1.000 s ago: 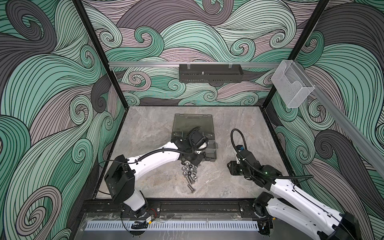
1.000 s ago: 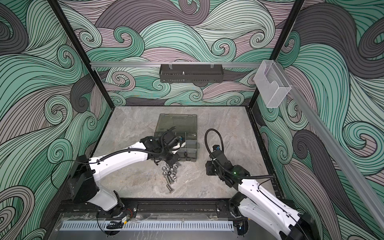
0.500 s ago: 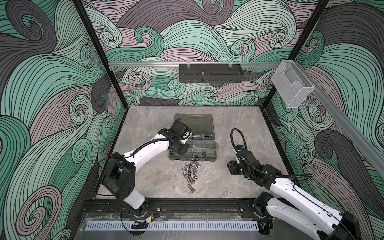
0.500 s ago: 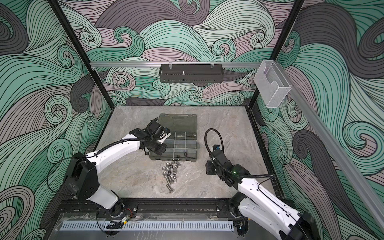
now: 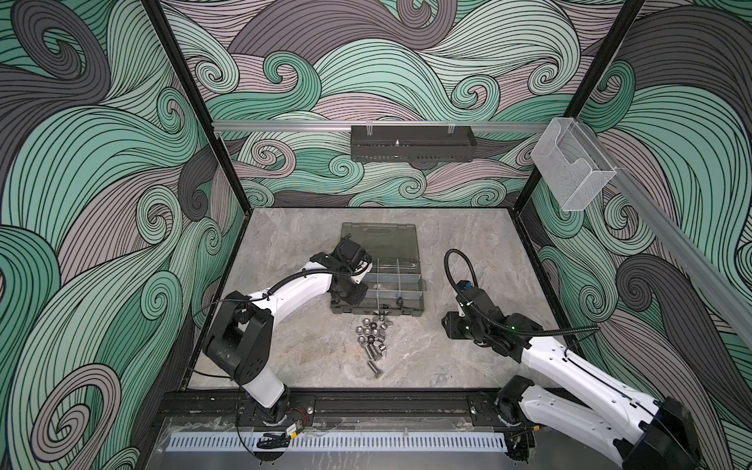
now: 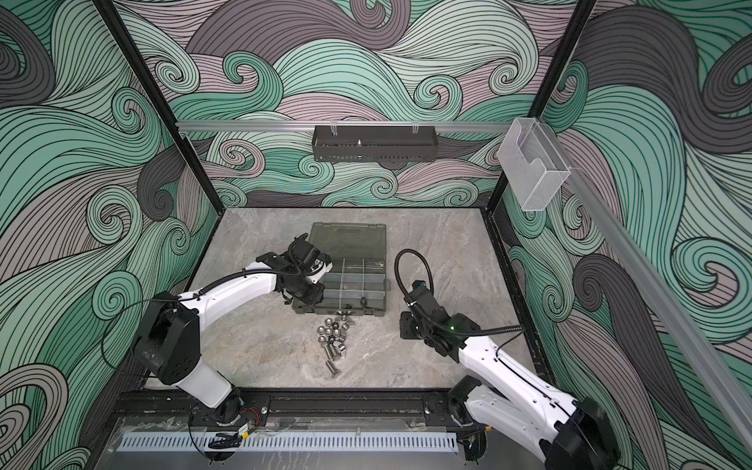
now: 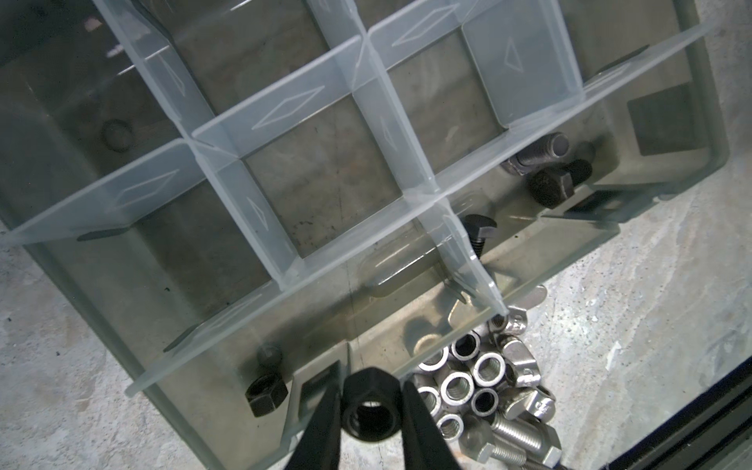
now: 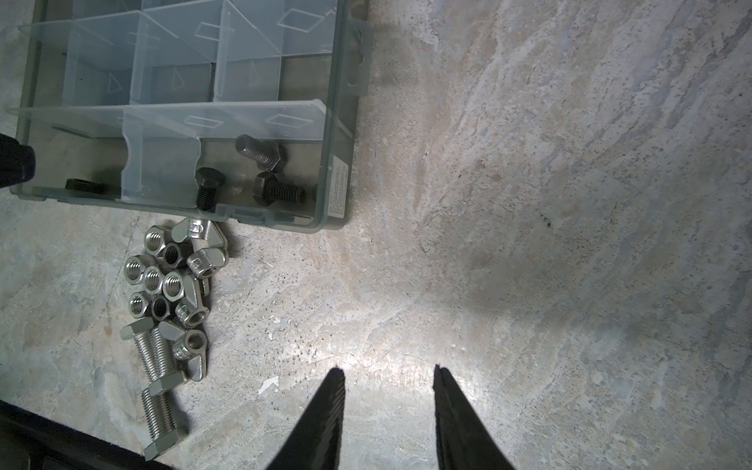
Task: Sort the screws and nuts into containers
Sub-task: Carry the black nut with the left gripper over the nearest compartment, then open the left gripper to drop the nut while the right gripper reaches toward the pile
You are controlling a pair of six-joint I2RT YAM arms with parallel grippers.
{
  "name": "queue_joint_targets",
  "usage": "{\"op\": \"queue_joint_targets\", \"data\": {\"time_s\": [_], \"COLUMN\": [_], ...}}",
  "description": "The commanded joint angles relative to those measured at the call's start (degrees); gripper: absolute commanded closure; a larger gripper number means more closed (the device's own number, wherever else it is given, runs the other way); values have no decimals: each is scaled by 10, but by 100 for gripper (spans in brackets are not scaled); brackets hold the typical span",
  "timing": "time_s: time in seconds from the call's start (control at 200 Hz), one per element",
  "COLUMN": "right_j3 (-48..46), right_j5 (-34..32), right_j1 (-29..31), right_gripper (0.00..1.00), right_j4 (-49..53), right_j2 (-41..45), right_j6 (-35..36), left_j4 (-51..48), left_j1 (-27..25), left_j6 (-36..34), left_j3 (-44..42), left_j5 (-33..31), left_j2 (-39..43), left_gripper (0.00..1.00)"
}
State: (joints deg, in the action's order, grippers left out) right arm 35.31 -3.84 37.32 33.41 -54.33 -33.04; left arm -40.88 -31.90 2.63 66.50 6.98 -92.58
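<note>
The smoky-grey organiser case (image 5: 411, 315) (image 6: 372, 313) lies open mid-table, with clear dividers forming its containers (image 7: 321, 179). My left gripper (image 7: 371, 390) hangs over the case's front left corner, shut on a black nut (image 7: 370, 411). Another black nut (image 7: 266, 392) lies in the front left compartment. Three dark screws (image 8: 205, 187) lie in the front right compartment. A pile of silver screws and nuts (image 5: 372, 335) (image 8: 171, 293) sits on the table just in front of the case. My right gripper (image 8: 388, 372) is open over bare table to the right of the pile.
The case's lid (image 5: 380, 240) lies flat behind it. A black perforated tray (image 5: 411, 143) hangs on the back wall and a white wire-mesh box (image 5: 571, 171) on the right wall. A black rail (image 5: 366, 401) runs along the table's front edge.
My left arm has swung from above the pile and case front toward the case's left end, carrying the black nut. The right arm has moved slightly to the left.
</note>
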Motion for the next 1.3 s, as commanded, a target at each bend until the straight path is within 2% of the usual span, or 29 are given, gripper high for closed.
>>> {"op": "queue_joint_targets", "data": {"time_s": [0.0, 0.36, 0.64, 0.946, 1.091, 1.296], "right_j3": [23, 44, 73, 119, 134, 160], "right_j5": [13, 31, 64, 61, 60, 53], "right_j1": [-3, -2, 7, 67, 92, 121], "right_gripper": [62, 62, 63, 63, 63, 63], "right_j4": [-6, -18, -44, -83, -88, -86], "right_j2": [-16, -47, -102, -177, -210, -252], "right_j6": [7, 16, 39, 45, 45, 42], "left_j4": [2, 4, -13, -12, 18, 45], "left_j1": [4, 15, 27, 39, 48, 62], "left_j6": [4, 8, 22, 19, 9, 18], "left_j3": [8, 11, 20, -40, -74, -91], "left_j5": [15, 13, 5, -22, -22, 13], "left_j2": [-5, 10, 92, 164, 186, 185], "left_gripper": [69, 64, 63, 63, 63, 63]}}
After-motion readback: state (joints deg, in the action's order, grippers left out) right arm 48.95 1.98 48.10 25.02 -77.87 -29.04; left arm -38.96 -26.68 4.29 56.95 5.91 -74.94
